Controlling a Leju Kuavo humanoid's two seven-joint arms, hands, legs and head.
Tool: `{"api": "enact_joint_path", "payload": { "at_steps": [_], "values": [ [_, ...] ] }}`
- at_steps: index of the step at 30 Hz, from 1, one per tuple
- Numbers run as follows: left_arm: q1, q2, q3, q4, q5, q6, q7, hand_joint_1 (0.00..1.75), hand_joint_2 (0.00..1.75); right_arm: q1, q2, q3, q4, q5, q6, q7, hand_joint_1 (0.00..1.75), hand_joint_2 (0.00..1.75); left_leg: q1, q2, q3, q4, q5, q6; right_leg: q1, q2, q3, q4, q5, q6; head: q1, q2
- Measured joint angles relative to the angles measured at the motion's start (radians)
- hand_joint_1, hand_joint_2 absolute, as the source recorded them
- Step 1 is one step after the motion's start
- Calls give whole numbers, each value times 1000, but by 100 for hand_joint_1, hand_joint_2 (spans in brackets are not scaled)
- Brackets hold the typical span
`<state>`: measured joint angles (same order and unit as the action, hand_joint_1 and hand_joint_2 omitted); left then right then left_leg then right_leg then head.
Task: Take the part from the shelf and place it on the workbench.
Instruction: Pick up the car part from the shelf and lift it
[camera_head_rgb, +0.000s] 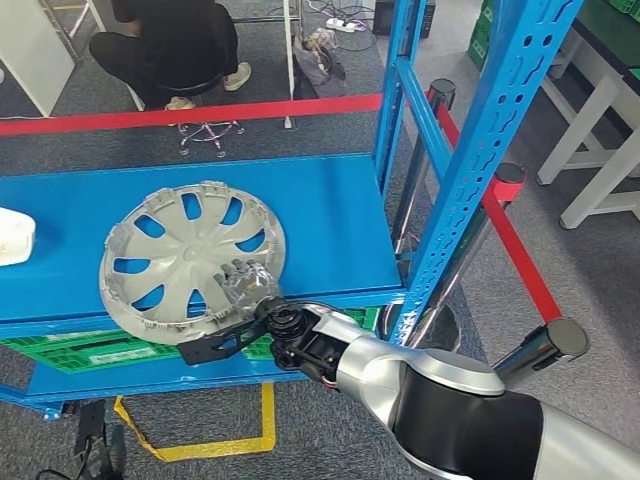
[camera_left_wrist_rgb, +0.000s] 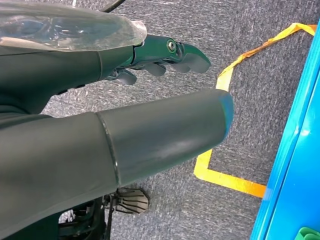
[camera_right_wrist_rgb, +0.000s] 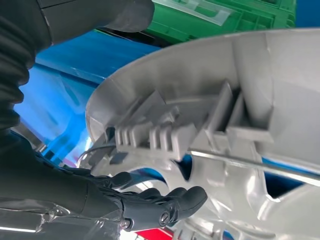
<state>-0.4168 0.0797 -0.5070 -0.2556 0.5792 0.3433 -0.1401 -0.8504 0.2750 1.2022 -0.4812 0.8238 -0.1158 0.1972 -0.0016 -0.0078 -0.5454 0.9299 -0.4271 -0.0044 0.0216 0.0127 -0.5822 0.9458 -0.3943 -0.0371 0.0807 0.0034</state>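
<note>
A silver hubcap (camera_head_rgb: 189, 262) lies flat on the blue shelf (camera_head_rgb: 332, 220), its near edge overhanging the shelf front. My right hand (camera_head_rgb: 245, 292) reaches in from the lower right: its fingers (camera_right_wrist_rgb: 158, 206) rest on the hubcap's face, and its thumb (camera_head_rgb: 207, 349) runs below the rim. In the right wrist view the ribbed rim (camera_right_wrist_rgb: 245, 75) sits between thumb and fingers, with some blue showing between thumb and rim. My left hand (camera_left_wrist_rgb: 113, 105) hangs over the grey floor, fingers spread, holding nothing.
A white object (camera_head_rgb: 11, 236) lies at the shelf's left end. A green crate (camera_head_rgb: 90, 350) sits on the level below. Blue uprights (camera_head_rgb: 483, 150) stand on the right, with red barrier belts (camera_head_rgb: 521, 260) and posts behind. A person (camera_head_rgb: 166, 45) sits beyond. Yellow tape (camera_head_rgb: 226, 442) marks the floor.
</note>
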Motion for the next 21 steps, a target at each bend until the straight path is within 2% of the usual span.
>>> {"api": "enact_joint_path", "payload": {
  "at_steps": [21],
  "values": [
    [-4,0,-45,3,2,3,2,0,0,0,0,10,41,27,-29,-46,0,175,0,0,0,0,0,0,0,0,0,0,0,0,0,0]
  ]
}}
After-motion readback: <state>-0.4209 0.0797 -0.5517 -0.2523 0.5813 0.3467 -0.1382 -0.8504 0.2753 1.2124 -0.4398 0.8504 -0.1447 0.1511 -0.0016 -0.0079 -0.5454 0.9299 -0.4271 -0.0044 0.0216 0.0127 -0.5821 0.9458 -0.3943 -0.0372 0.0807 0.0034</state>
